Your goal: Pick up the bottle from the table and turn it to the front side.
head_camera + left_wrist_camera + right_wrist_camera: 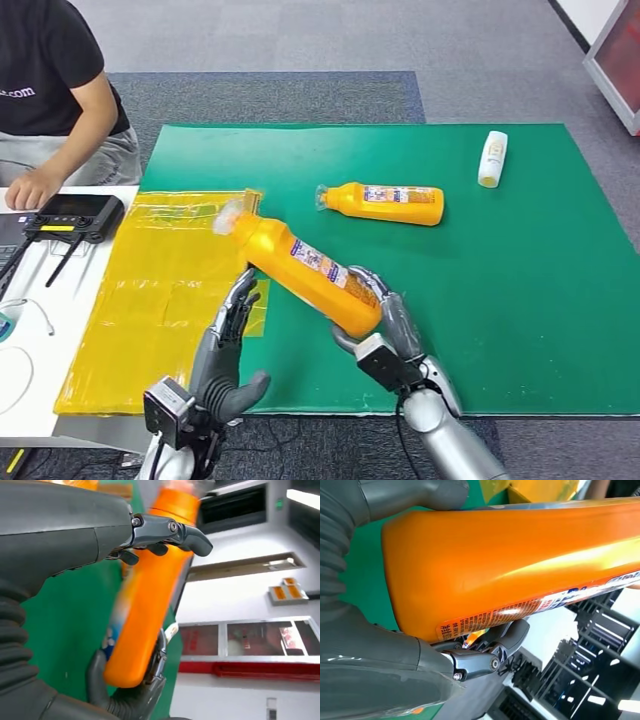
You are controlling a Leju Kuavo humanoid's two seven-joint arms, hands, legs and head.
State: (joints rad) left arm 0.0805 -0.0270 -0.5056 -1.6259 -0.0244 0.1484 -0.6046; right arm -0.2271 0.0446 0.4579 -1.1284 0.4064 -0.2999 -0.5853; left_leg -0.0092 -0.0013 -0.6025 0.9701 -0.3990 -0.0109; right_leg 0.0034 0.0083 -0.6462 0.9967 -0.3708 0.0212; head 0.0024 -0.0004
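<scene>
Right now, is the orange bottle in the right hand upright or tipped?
Tipped. The orange bottle is off the green mat, slanting, its base gripped by the right hand, its capped neck pointing up and left toward the yellow sheet.

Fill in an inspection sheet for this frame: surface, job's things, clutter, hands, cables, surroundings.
Surface: green mat, with a yellow plastic sheet over its left end.
Job's things: held orange bottle lifted and tilted, cap toward the yellow sheet, label partly up.
Clutter: second orange bottle lying on its side; small white bottle lying near the far edge.
Hands: right hand holds the held bottle's base; left hand open beneath its neck end.
Cables: thin white cable on the white table at left.
Surroundings: seated person, black device, grey carpet.
</scene>
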